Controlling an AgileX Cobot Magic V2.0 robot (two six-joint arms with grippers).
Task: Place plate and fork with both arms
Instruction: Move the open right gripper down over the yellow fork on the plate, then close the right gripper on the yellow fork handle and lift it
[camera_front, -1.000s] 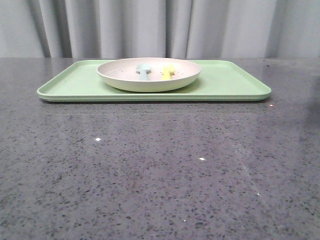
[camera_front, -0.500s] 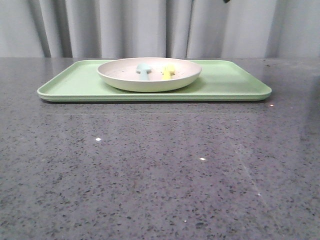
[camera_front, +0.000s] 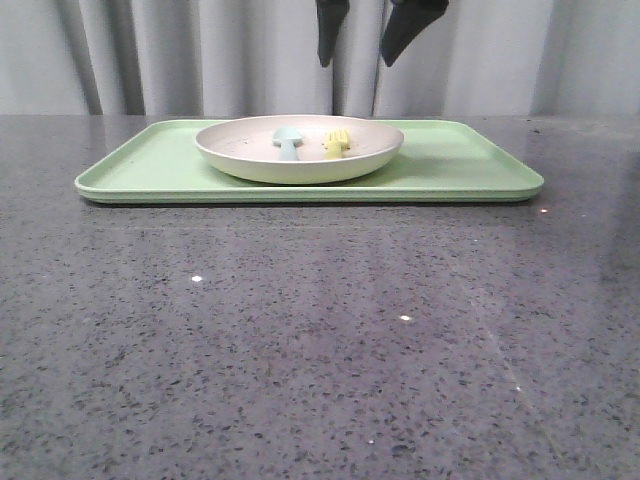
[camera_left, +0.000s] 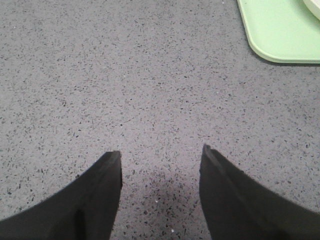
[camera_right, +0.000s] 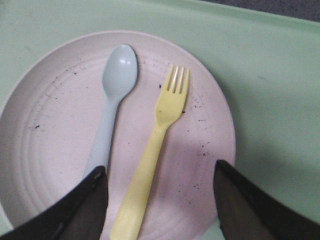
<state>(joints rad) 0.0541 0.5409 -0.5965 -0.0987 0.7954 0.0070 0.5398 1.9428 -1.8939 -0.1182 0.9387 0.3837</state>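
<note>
Two utensils lie side by side inside the plate (camera_right: 60, 150): the fork (camera_right: 155, 150), bright yellow, and a pale blue-green spoon (camera_right: 112, 100), close together but not touching. The plate sits on the light green tray (camera_front: 460, 165), left of the tray's middle as I face it, and the tray rests on the dark speckled table (camera_front: 320, 350) in front of a grey curtain (camera_front: 150, 55). My right gripper (camera_front: 362, 35) hangs high above the plate with its jaws spread wide and nothing between them; in my right wrist view, the fork's handle runs down between my two dark fingers (camera_right: 250, 205) while the spoon's handle disappears behind the other finger. The fork's tines point away from my fingers, toward the plate's far rim. My left gripper (camera_left: 161, 162) is over bare table, its jaws also held wide apart and empty, with only a rounded corner of the tray and a sliver of the plate's edge showing at the margin of that wrist view. From the front view my left gripper is out of sight.
</note>
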